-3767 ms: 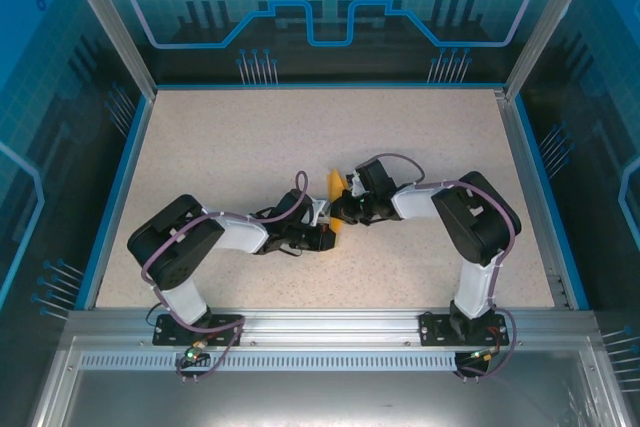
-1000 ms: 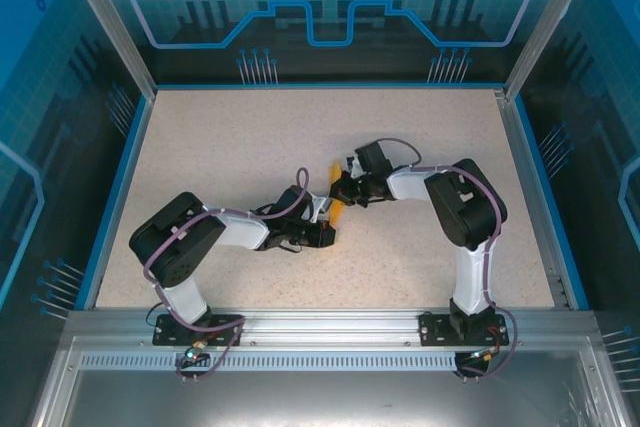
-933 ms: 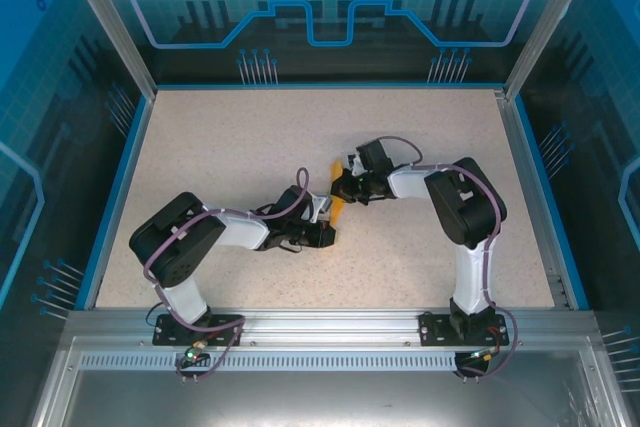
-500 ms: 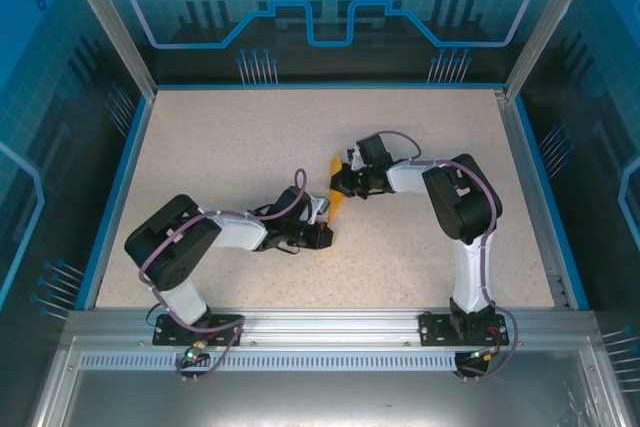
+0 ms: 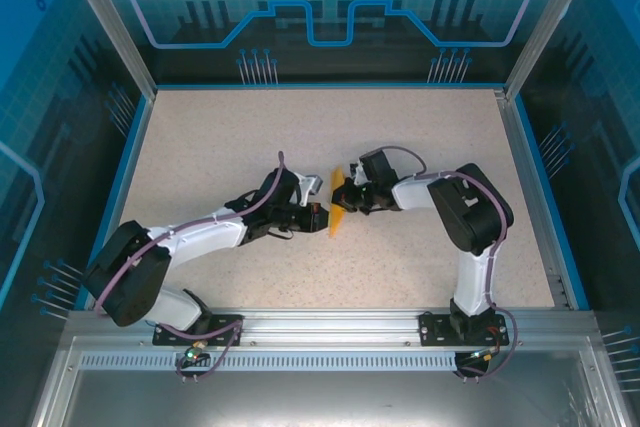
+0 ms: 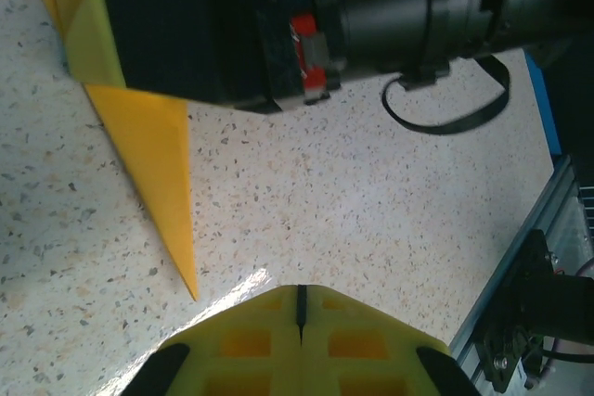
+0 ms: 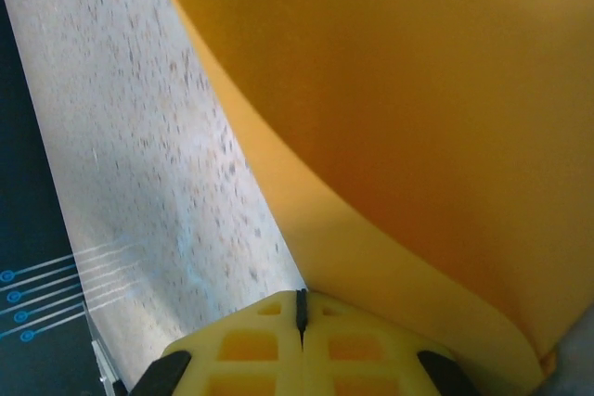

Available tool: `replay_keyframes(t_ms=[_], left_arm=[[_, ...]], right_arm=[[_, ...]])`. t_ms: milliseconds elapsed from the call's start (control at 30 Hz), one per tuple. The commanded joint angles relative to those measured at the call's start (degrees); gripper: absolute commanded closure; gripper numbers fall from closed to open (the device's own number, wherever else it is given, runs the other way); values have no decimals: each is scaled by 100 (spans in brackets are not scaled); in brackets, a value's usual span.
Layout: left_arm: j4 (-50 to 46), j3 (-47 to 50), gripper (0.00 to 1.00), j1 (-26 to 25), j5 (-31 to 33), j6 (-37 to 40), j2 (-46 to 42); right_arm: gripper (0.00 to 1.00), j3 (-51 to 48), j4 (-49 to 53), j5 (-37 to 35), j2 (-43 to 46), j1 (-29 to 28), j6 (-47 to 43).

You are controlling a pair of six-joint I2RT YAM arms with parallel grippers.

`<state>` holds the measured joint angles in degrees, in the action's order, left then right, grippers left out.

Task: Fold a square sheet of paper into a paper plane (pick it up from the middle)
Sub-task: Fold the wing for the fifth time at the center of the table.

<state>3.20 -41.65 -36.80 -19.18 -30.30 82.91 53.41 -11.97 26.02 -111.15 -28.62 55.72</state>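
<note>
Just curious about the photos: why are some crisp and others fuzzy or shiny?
Top external view: sharp, evenly lit, soft shadows on the table. Left wrist view: a glare patch on the table before the yellow fingers; the orange paper is fairly crisp. Right wrist view: the paper is so close it blurs, and the table looks streaky.

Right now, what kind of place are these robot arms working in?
Probably a robot lab test cell: a speckled table walled by blue printed panels, an aluminium rail in front, with the left arm and right arm bolted on, handling orange paper.
</note>
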Motion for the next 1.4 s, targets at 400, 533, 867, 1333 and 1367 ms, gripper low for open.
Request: replay_keyframes(t_ms=[400,533,867,1333,1367], left_arm=[[1034,119,100,35,-387,-217,1356],[1050,146,100,33,-389,-135,1674],[676,212,100,39,-170,243,1937],[51,401,100,32,283,640,2005],[49,404,100,39,283,627,1999]], right_arm=[[97,-701,-316,171,477,-355,854],[97,-687,-320,202,513,-355,849],[97,-331,279,-9,550,-219,419],[97,746,1009,-101,-175,59,-259],[97,770,995,-69,-199,67,-279]])
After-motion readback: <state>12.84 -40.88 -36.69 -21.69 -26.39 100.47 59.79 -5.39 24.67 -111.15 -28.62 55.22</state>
